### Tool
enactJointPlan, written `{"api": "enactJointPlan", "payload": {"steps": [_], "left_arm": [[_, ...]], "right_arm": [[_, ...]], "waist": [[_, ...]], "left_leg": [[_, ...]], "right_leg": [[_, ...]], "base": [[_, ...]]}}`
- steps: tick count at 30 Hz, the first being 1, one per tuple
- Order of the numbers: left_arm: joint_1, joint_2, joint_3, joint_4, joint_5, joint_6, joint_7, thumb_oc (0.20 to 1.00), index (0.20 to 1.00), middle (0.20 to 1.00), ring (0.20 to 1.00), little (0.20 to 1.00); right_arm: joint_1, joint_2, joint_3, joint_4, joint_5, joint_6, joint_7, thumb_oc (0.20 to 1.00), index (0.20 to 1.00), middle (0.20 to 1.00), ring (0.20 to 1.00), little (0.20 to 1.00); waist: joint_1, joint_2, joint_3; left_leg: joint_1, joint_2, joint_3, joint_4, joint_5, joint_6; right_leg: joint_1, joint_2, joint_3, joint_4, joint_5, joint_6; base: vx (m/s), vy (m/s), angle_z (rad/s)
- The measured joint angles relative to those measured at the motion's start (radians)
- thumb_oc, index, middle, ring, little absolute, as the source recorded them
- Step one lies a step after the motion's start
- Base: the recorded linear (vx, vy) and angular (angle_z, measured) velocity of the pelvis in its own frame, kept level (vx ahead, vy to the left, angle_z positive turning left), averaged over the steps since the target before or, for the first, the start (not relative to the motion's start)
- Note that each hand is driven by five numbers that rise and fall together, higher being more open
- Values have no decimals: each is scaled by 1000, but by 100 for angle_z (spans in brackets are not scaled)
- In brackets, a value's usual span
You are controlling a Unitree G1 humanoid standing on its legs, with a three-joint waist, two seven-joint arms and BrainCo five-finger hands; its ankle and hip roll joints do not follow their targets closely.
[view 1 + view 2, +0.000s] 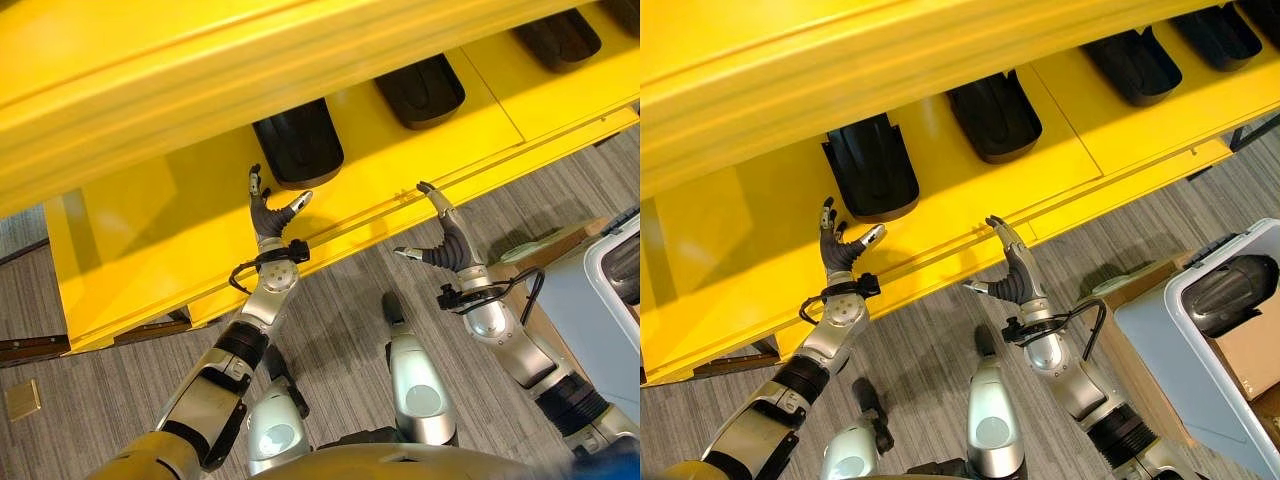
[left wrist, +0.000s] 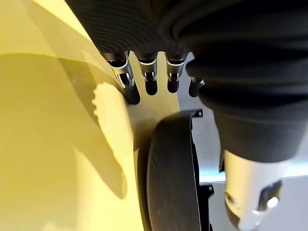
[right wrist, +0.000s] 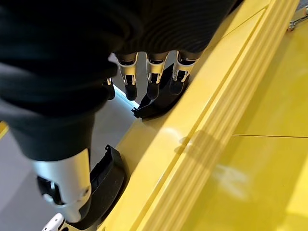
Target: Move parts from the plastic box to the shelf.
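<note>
- Parts: black moulded shells. Five lie in a row on the yellow shelf (image 1: 730,240), well apart from one another. The one nearest the left hand (image 1: 872,167) comes first, then a second (image 1: 995,115), a third (image 1: 1137,64), a fourth and a fifth (image 1: 1220,32) at the shelf's far right end.
- One further part (image 1: 1230,290) lies inside the plastic box (image 1: 1160,345), which stands on the floor to the right of the shelf, beyond the right arm.
- Count: six parts seen in all, one shelf, one plastic box. A cardboard carton (image 1: 1250,355) sits in the box beside the part.
- Left hand (image 1: 840,250): raised over the shelf's front edge, just below the nearest part. Its fingers (image 2: 150,77) are straight and spread and hold nothing.
- Right hand (image 1: 1012,270): at the shelf's front lip, between the first and second parts. Its fingers (image 3: 155,77) are extended, the thumb stands apart, and it carries nothing.
- Step in hand, as a judgement: a placement on the shelf appears complete, with both hands empty at its edge. The transfer looks well advanced, one part remaining in the box.
- Next move, as a judgement: turn from the shelf toward the box, bring the hands down onto the remaining part, and close on its shell before lifting. The free shelf surface left of the first part would suit it.
</note>
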State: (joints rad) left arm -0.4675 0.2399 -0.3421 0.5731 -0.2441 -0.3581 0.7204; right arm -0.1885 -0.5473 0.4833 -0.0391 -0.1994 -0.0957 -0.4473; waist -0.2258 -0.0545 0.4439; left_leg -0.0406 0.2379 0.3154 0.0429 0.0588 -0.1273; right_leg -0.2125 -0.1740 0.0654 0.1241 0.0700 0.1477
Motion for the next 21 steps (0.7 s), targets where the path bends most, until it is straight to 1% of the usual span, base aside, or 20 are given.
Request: {"api": "enactJointPlan", "payload": {"steps": [5, 8, 9, 12, 13, 16, 17, 19, 21], "left_arm": [[14, -22, 0, -1, -3, 6, 1, 1000, 1000, 1000, 1000, 1000], [17, -47, -1, -1, -6, 20, 11, 1000, 1000, 1000, 1000, 1000], [19, -55, 0, -1, -6, 22, 26, 1000, 1000, 1000, 1000, 1000], [27, -77, 2, 9, -6, 20, 120, 1000, 1000, 1000, 1000, 1000], [39, -87, 18, 15, -5, 20, 178, 1000, 1000, 1000, 1000, 1000], [72, -99, 55, 20, 2, 20, 265, 1000, 1000, 1000, 1000, 1000], [90, -100, 71, 19, 2, 20, 293, 1000, 1000, 1000, 1000, 1000], [130, -97, 85, 16, 2, 20, 303, 1000, 1000, 1000, 1000, 1000], [180, -95, 88, -3, 2, 20, 296, 1000, 1000, 1000, 1000, 1000]], "right_arm": [[2, 0, 4, 0, 0, 0, -13, 1000, 1000, 1000, 1000, 1000], [13, 0, 4, 0, 1, 0, -25, 1000, 1000, 1000, 1000, 1000], [17, 0, 4, 0, 1, 0, -27, 1000, 1000, 1000, 1000, 1000], [31, 0, 5, 0, 1, -1, -30, 1000, 1000, 1000, 1000, 1000], [31, 0, 8, 0, 1, -2, -31, 1000, 1000, 1000, 1000, 1000], [36, 0, 16, 0, 1, -2, -39, 1000, 1000, 1000, 1000, 1000], [49, 0, 16, 0, 2, -2, -43, 1000, 1000, 1000, 1000, 1000], [76, 2, 15, 0, 1, -2, -50, 1000, 1000, 1000, 1000, 1000], [116, 19, 2, 1, 0, -6, -62, 1000, 1000, 1000, 1000, 1000]], "waist": [[4, 4, -3], [12, 13, -11], [14, 15, -12], [17, 14, -12], [17, 14, -12], [19, 15, -20], [25, 15, -30], [32, 21, -56], [28, 27, -72]], "left_leg": [[8, 1, -4, -1, 0, 0], [8, 2, -5, 0, 0, 0], [8, 2, -5, 0, 0, 0], [11, 2, -11, 1, 0, 0], [19, 3, -12, 0, 0, 0], [24, 6, -22, -3, 0, 0], [26, 7, -25, -7, 1, 0], [32, 7, -30, -18, 3, 0], [65, 6, -40, -47, 12, 1]], "right_leg": [[13, 0, -5, -4, 0, 0], [13, 0, -6, -4, 0, 0], [14, 0, -6, -4, 0, 0], [20, 0, -9, -3, 0, -1], [28, 1, -11, -4, 0, -1], [42, 2, -21, -10, -2, -3], [51, 2, -29, -19, -1, -3], [70, 0, -40, -37, 4, -3], [114, -1, -60, -69, 7, -3]], "base": [[2, -4, 1], [2, -12, 0], [28, -42, 1], [28, -46, 3], [18, -51, 3], [34, -43, 9], [61, -28, 11], [107, -23, 15], [107, -14, 23]]}}
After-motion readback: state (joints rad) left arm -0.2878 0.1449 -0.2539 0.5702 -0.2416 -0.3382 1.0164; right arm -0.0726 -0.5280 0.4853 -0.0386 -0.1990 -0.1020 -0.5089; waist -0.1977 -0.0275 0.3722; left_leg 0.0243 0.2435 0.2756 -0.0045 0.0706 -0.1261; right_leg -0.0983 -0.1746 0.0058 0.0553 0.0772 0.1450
